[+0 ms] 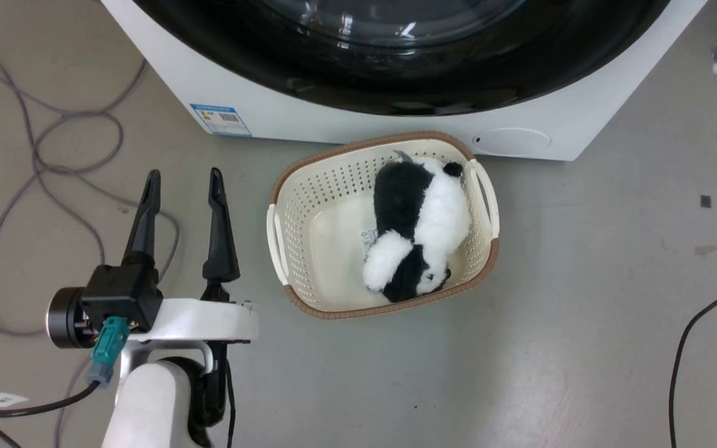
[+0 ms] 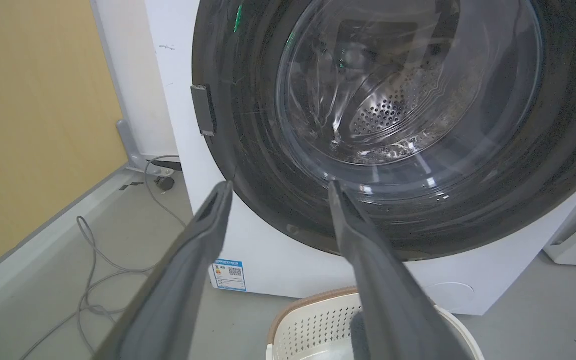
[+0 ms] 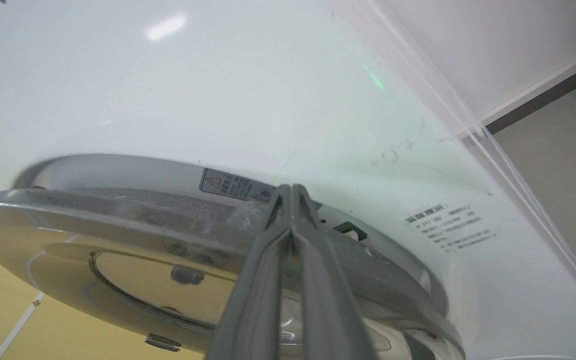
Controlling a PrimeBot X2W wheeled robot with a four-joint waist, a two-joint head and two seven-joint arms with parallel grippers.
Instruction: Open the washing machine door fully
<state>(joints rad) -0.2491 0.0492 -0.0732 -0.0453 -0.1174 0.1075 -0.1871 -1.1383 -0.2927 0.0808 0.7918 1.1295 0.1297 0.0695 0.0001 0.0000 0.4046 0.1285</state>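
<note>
The washing machine (image 1: 333, 124) fills the top of the head view, its glossy black washing machine door (image 1: 395, 81) facing me. My left gripper (image 1: 185, 174) hovers open and empty over the floor, left of a basket. In the left wrist view its fingers (image 2: 279, 184) point at the door's (image 2: 248, 150) lower left, well short of it. The right wrist view shows my right gripper (image 3: 292, 187) shut on nothing. Its tips sit at the gap between the door's rim (image 3: 118, 220) and the white machine front (image 3: 218, 100).
A cream basket (image 1: 333, 313) holding a panda plush (image 1: 420, 224) stands on the floor just in front of the machine. Grey cables (image 1: 35, 155) loop at the left and black ones (image 1: 681, 348) at the right. A yellow wall (image 2: 33, 125) lies beyond the machine's left.
</note>
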